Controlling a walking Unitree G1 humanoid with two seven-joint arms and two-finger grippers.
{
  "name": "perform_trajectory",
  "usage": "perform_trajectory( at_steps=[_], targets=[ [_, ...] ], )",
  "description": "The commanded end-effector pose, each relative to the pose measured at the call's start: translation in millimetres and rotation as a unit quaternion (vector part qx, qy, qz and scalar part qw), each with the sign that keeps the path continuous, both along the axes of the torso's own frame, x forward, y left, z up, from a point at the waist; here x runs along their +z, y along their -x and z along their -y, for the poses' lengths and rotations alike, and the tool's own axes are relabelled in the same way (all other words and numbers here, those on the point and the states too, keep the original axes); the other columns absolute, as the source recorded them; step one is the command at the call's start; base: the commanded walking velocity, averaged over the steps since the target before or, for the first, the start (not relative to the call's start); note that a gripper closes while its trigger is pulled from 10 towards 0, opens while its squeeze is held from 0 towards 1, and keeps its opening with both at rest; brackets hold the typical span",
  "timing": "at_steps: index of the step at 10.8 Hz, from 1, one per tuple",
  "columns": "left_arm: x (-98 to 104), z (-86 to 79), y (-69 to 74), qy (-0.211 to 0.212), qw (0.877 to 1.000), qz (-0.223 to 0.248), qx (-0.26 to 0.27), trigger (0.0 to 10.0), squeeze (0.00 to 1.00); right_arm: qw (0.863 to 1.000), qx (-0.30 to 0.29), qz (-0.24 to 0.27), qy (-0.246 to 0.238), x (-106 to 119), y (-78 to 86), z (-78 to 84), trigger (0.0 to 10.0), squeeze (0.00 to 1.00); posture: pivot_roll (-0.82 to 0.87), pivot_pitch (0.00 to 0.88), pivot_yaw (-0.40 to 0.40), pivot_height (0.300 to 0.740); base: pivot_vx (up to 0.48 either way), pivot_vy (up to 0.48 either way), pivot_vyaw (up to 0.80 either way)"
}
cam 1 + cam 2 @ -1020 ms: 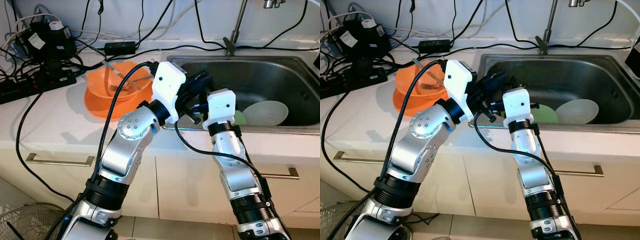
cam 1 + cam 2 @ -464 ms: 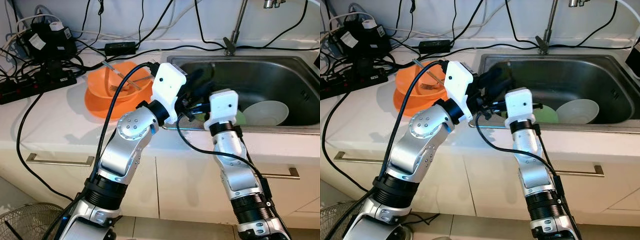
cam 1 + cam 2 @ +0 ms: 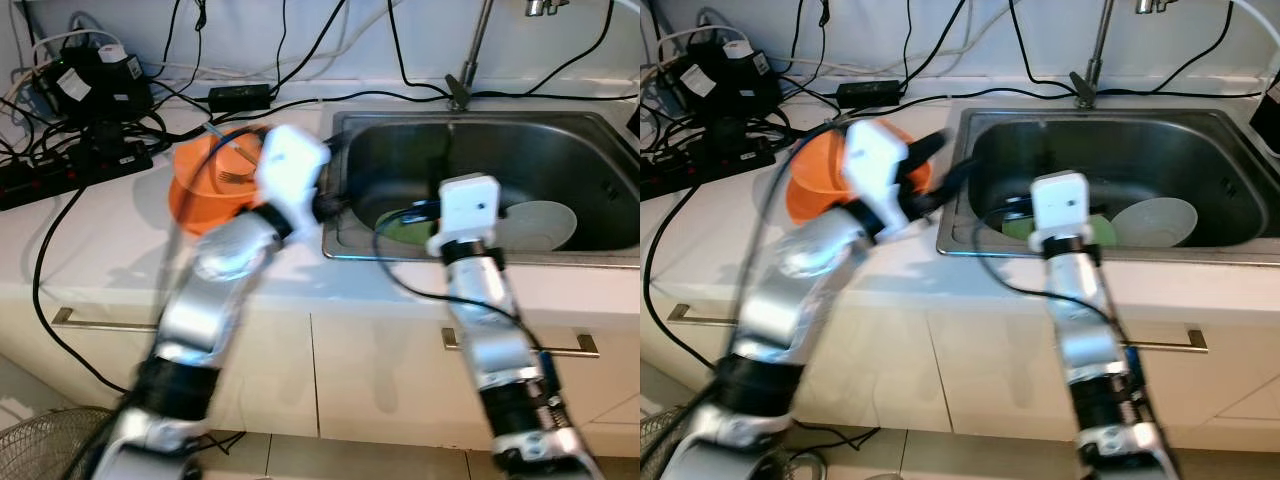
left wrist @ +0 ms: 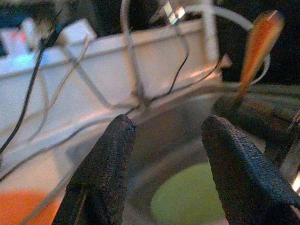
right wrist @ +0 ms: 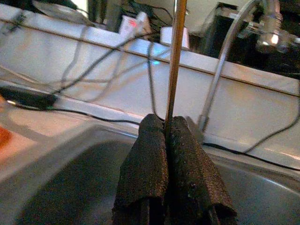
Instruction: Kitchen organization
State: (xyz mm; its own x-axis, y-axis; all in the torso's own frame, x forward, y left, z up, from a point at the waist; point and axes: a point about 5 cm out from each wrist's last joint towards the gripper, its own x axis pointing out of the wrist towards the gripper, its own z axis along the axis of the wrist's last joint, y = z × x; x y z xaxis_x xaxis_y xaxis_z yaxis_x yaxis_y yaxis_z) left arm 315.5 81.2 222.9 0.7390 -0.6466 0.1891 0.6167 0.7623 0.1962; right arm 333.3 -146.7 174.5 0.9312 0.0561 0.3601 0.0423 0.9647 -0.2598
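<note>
Your right gripper (image 5: 168,140) is pressed shut on a thin metal rod (image 5: 175,61), likely a utensil handle, which stands upright out of its fingertips; the arm reaches over the front edge of the sink (image 3: 600,140). Your left gripper (image 4: 165,154) is spread wide with nothing between its fingers (image 4: 105,173); it sits at the sink's left rim, and its arm is blurred. Through its fingers you see a green plate (image 4: 187,197) on the sink floor, and an orange-handled tool (image 4: 257,44) rising beyond it. In the head views, the green plate (image 3: 405,225) lies in the sink just behind the right wrist, with a white bowl (image 3: 540,222) beside it toward the sink's right end. Left of the sink, an orange bowl (image 3: 205,185) rests on the tabletop (image 3: 100,240) with a fork (image 3: 232,172) inside. Farther left of the sink lie a power strip (image 3: 60,170) and tangled black cables (image 3: 300,60). The faucet (image 3: 470,60) rises behind the sink.
</note>
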Motion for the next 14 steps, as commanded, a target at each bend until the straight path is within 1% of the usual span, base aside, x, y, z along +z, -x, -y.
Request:
perform_trajectory(
  at_steps=[1,2,3,4,5,6,7,8,9,11,12,14],
  targets=[
    [0.5,-4.6,1.4,-0.007,1.000,-0.002,0.006,10.0,0.00,1.000,-0.003,0.013,-0.009,7.3,-4.0,2.2,0.0,0.00,0.05,0.000,0.076,0.740,0.000,0.000,0.00],
    [-9.5,-7.3,3.2,-0.020,1.000,-0.023,0.004,10.0,0.00,1.000,-0.021,0.003,0.000,5.3,-8.1,10.1,0.0,0.00,0.06,0.000,0.075,0.740,0.000,0.000,0.00],
    [-18.3,-7.3,4.8,-0.035,0.999,-0.036,0.002,10.0,0.00,1.000,-0.024,0.003,0.000,5.9,-9.9,12.5,10.0,0.00,0.06,0.000,0.074,0.740,0.000,0.000,0.00],
    [-39.9,-1.6,11.6,-0.054,0.996,-0.075,-0.019,10.0,0.00,1.000,-0.024,0.003,0.001,9.1,-15.2,16.3,10.0,0.00,0.06,0.000,0.073,0.740,0.000,0.000,0.00],
    [-53.5,3.7,15.6,-0.065,0.992,-0.098,-0.037,10.0,0.00,1.000,-0.021,-0.002,-0.003,9.7,-18.5,17.2,10.0,0.00,0.06,0.000,0.069,0.740,0.000,0.000,0.00],
    [-70.4,8.4,18.7,-0.073,0.988,-0.132,-0.045,10.0,0.00,1.000,-0.018,-0.014,-0.018,8.1,-24.8,19.0,10.0,0.00,0.06,0.000,0.067,0.740,0.000,0.000,0.00],
    [-72.8,9.2,18.9,-0.072,0.987,-0.135,-0.046,10.0,0.00,0.999,-0.019,-0.017,-0.020,7.4,-26.3,19.7,10.0,0.00,0.06,0.000,0.067,0.740,0.000,0.000,0.00],
    [-77.9,11.1,19.4,-0.072,0.986,-0.142,-0.046,10.0,0.00,0.998,-0.021,-0.035,-0.042,4.1,-32.3,21.8,10.0,0.00,0.06,0.000,0.066,0.740,0.000,0.000,0.00],
    [-78.5,11.5,19.6,-0.072,0.986,-0.143,-0.046,10.0,0.00,0.998,-0.016,-0.042,-0.046,3.3,-35.5,20.1,10.0,0.00,0.06,0.000,0.066,0.740,0.000,0.000,0.00],
    [-80.3,13.2,19.1,-0.082,0.985,-0.145,-0.048,10.0,0.00,0.997,-0.003,-0.062,-0.056,-2.4,-42.5,13.2,10.0,0.00,0.06,0.000,0.068,0.740,0.000,0.000,0.00],
    [-81.3,13.5,19.3,-0.087,0.984,-0.150,-0.050,10.0,0.00,0.996,0.011,-0.069,-0.054,-4.4,-44.7,5.6,10.0,0.00,0.06,0.000,0.073,0.740,0.000,0.000,0.00],
    [-83.6,11.9,18.9,-0.102,0.981,-0.158,-0.051,10.0,0.00,0.995,0.022,-0.082,-0.058,-8.3,-48.5,-2.4,10.0,0.00,0.07,0.000,0.075,0.740,0.000,0.000,0.00]
  ],
)
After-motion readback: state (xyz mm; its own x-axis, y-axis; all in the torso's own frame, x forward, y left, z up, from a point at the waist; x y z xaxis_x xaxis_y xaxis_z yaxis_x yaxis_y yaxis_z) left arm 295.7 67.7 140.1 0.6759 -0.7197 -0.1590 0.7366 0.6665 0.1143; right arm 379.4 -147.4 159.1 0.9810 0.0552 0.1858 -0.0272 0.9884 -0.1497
